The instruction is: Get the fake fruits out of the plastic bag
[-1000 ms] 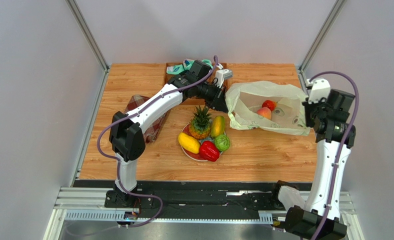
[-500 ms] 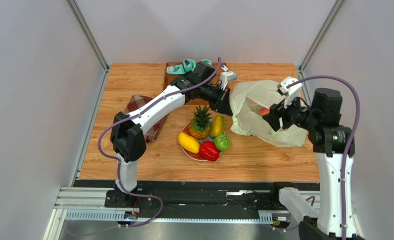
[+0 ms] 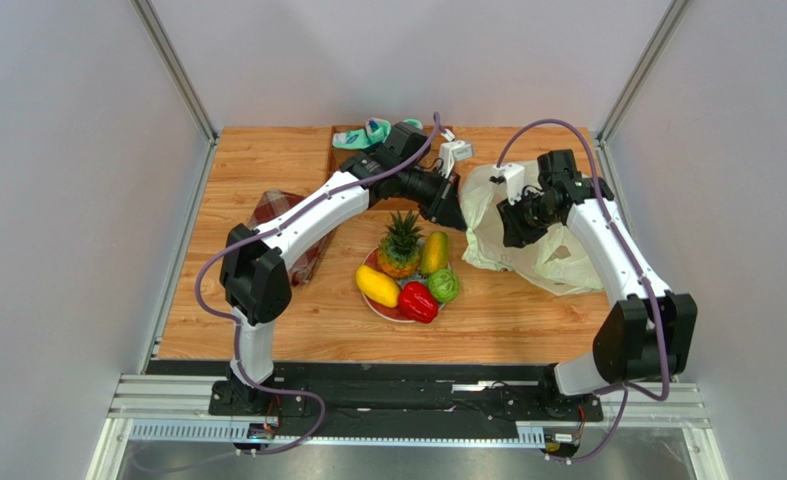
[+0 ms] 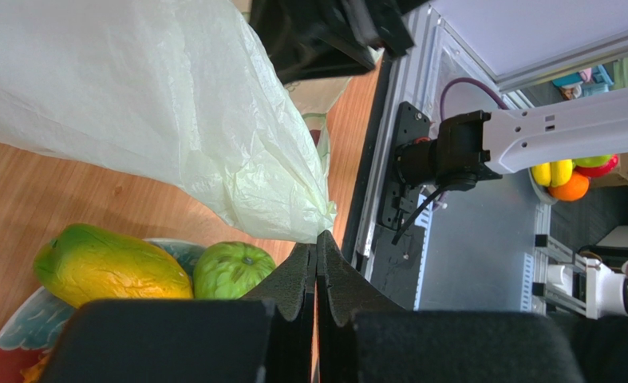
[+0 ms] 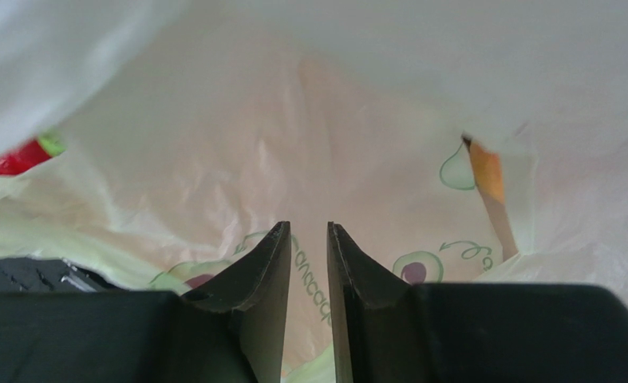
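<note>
The plastic bag lay crumpled on the right half of the counter, just right of the plate. The left jaws were pressed together right at the bag's left edge. In the left wrist view a gathered corner of the bag tapered straight into their tips, so it was pinched there.

The right jaws came in from the far right and sat low over the middle of the bag. Up close they stood only a little apart, with nothing I could see between them, just the film with its green print beyond.

The plate carried the pineapple, a yellow-green fruit, the yellow mango, the red pepper and the green round piece. A bit of red showed at the left edge of the right wrist view, but I couldn't tell what it was.

The plaid cloth lay to the left under the left arm, and the teal socks sat at the far edge.
</note>
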Available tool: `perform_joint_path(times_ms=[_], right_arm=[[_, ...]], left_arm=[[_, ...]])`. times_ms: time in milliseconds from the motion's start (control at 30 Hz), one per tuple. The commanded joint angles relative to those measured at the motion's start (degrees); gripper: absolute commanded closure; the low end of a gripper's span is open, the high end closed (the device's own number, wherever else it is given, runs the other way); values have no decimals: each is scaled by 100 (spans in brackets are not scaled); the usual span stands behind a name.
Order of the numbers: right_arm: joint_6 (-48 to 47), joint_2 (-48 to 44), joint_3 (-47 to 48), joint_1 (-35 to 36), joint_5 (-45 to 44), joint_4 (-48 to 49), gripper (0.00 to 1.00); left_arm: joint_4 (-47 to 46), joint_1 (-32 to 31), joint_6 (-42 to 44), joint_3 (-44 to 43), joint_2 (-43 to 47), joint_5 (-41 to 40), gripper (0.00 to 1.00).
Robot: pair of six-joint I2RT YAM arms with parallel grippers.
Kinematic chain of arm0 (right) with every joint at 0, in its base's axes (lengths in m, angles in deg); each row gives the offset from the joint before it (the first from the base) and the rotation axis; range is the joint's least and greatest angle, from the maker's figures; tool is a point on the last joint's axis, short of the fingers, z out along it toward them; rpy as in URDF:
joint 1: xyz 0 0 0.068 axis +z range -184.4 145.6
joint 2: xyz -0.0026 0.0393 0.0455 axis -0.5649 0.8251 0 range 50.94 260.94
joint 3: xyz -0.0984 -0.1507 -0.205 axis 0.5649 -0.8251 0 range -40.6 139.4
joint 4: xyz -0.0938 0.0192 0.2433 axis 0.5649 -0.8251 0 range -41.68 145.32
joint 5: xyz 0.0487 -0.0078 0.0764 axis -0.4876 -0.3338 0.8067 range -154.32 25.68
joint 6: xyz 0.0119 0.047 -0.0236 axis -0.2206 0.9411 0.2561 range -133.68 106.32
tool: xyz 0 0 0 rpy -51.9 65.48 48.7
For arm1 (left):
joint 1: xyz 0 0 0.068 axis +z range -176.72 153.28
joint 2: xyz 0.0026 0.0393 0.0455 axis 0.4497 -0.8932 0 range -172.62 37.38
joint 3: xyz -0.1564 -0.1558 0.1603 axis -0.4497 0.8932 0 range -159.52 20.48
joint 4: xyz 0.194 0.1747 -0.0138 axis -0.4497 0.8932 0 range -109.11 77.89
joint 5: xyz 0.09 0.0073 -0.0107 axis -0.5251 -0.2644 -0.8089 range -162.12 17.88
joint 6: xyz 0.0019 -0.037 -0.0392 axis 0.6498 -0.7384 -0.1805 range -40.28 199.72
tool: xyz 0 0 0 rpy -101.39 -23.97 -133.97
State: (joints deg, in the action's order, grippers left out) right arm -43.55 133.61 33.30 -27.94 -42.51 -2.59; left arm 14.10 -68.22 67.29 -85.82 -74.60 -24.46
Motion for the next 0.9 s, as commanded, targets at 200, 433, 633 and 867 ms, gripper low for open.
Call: perform_joint_path(times_ms=[200, 433, 633, 867], right_arm=[[842, 1040, 493, -180, -993, 939, 74], [1132, 1611, 958, -593, -1468, 1247, 61], [1115, 2270, 1407, -813, -1767, 1300, 41], [1167, 2245, 1662, -813, -1978, 1239, 42]], left_arm=[[-236, -8, -85, 347, 388, 226, 100], [-262, -8, -58, 478, 458, 261, 100], [-263, -25, -32, 531, 502, 305, 100], [-263, -60, -5, 505, 467, 270, 100]])
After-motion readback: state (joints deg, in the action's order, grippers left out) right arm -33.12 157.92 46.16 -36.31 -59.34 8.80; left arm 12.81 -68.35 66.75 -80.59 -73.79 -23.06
